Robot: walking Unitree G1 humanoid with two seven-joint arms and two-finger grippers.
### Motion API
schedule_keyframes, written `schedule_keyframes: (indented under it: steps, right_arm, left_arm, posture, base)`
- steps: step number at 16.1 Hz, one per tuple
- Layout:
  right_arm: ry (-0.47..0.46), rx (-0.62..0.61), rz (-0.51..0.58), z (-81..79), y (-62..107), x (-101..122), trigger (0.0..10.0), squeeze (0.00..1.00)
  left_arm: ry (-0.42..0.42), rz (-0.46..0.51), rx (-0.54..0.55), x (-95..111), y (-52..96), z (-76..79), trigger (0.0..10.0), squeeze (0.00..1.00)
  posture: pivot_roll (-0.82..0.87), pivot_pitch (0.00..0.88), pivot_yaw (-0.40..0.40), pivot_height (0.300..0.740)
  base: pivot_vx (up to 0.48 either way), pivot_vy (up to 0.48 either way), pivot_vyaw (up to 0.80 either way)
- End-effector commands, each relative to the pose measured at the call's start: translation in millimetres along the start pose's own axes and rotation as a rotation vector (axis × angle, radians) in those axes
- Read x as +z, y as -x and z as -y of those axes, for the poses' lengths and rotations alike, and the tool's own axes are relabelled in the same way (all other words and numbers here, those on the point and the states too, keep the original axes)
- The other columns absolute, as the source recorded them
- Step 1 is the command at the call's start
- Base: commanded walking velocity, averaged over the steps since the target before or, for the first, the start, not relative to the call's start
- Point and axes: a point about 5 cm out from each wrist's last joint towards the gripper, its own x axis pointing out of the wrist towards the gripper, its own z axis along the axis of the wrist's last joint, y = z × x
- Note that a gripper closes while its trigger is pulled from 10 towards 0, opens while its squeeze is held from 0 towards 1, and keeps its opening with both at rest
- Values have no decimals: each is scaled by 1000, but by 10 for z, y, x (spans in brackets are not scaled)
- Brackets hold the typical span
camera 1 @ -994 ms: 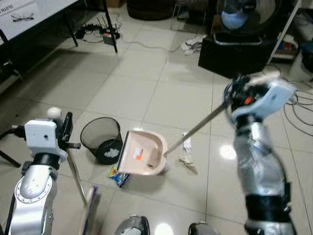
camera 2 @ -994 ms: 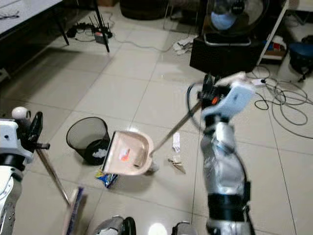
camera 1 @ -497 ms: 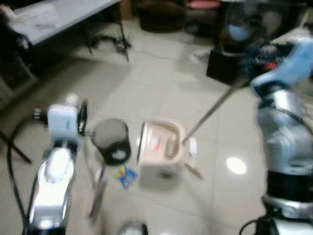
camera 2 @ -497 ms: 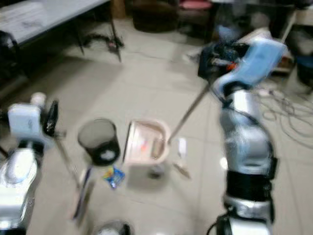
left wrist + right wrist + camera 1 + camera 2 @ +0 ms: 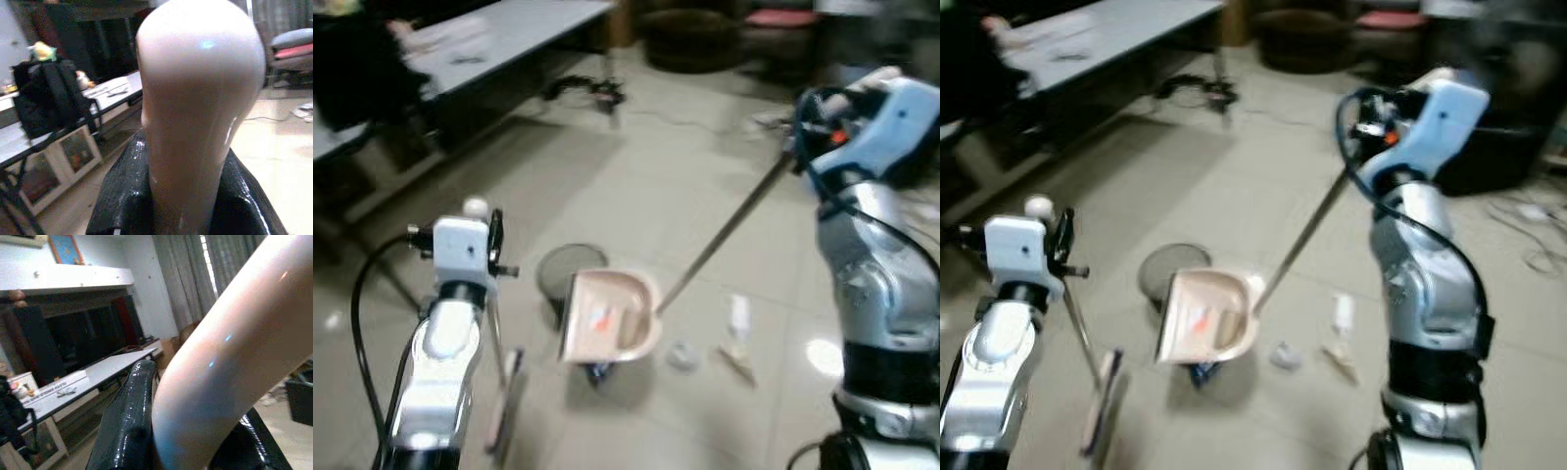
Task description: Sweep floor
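Right tool (image 5: 1371,127) is clamping the dustpan (image 5: 612,315) handle, left tool (image 5: 489,257) the broom (image 5: 504,392); you're hanging the pan over the bin (image 5: 558,269), litter (image 5: 736,323) lying beside; swinging risks knocking it.

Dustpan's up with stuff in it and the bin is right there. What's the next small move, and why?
Probably ease the right gripper leftward so the pink plastic dustpan sits squarely over the black mesh wastebasket before tipping. The pan hangs tilted on its long metal handle, overlapping only the basket's near rim, while paper scraps lie on the tiled floor beside it.
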Motion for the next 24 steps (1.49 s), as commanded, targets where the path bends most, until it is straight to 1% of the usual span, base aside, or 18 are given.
schedule_keyframes:
  steps: [1,4,6,8,15,16,20,22,24]
  right_arm:
    - [-37,45,47,-138,-18,106,10000,0]
    - [-29,60,37,-152,-29,109,10000,0]
    - [-31,59,37,-159,-42,109,10000,0]
    - [-56,40,42,-147,-42,103,10000,0]
    - [-50,36,40,-125,-35,99,10000,0]
    - [-49,34,42,-121,-37,101,10000,0]
    - [-39,12,74,-101,-62,132,10000,0]
    - [-36,-20,83,-64,-85,97,10000,0]
    - [-31,-33,95,-67,-125,65,10000,0]
  left_arm:
    - [-39,12,27,29,-17,-87,10000,0]
    - [-37,9,36,22,-17,-82,10000,0]
    - [-36,11,38,23,-19,-79,10000,0]
    - [-35,11,40,21,-13,-87,10000,0]
    - [-32,10,36,19,-13,-85,10000,0]
    - [-14,0,41,9,-11,-84,10000,0]
    - [-21,2,39,10,-17,-86,10000,0]
    - [-21,2,38,3,-14,-90,10000,0]
    - [-17,5,34,7,-20,-90,10000,0]
  posture:
    - [-43,10,64,740]
    - [-41,12,60,740]
    - [-38,16,59,740]
    - [-37,18,59,740]
    - [-35,23,63,740]
    - [-35,23,63,740]
    - [-30,21,66,740]
    - [-31,20,68,740]
    - [-26,19,68,740]
  base:
    - [409,0,0]
    - [409,0,0]
    - [411,0,800]
    - [411,0,0]
    - [410,0,0]
    - [311,0,0]
    - [0,0,0]
    - [0,0,0]
    - [0,0,0]
